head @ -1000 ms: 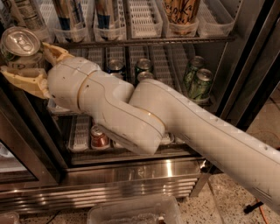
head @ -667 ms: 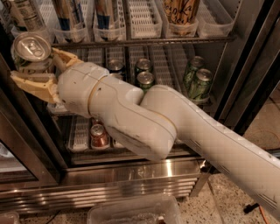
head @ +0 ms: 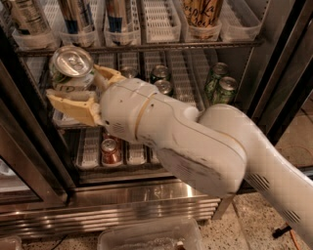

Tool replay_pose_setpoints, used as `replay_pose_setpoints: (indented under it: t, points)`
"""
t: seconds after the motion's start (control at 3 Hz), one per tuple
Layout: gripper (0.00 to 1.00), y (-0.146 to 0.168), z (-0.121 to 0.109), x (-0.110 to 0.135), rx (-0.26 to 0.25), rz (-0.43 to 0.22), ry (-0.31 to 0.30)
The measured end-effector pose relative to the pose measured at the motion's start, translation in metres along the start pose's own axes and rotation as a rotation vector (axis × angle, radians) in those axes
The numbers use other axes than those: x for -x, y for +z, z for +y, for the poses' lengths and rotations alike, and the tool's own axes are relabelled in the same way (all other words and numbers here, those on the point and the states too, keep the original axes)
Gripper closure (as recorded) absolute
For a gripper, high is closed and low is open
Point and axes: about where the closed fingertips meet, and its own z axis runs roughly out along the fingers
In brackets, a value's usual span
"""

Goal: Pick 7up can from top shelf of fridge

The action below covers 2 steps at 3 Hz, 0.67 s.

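My gripper (head: 83, 88) is shut on the 7up can (head: 73, 78), a white and green can with a shiny silver lid and pull tab. The tan fingers (head: 73, 105) clamp its body from both sides. The can is tilted, lid towards the camera, held in the air at the left of the open fridge (head: 146, 205), just below the top shelf (head: 195, 45). That shelf is a dark wire rack with clear plastic lane trays holding tall cans (head: 78, 14). My white arm reaches in from the lower right.
Dark green cans (head: 215, 73) stand on the middle rack behind the arm. A red can (head: 110, 151) sits on the lower rack. A dark door frame (head: 29, 141) runs down the left, another at the right (head: 283, 73). A clear plastic bin (head: 146, 237) lies on the floor.
The gripper with the can in it has moved to the right and slightly down, away from the left door frame. The arm has followed it.
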Motion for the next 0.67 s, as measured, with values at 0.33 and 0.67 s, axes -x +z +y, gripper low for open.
replay_pose_setpoints:
  t: [0.33, 0.67]
  points:
    - [1.00, -0.033, 0.002, -0.001, -0.040, 0.060, 0.023]
    - [1.00, -0.071, 0.008, -0.012, -0.118, 0.128, 0.069]
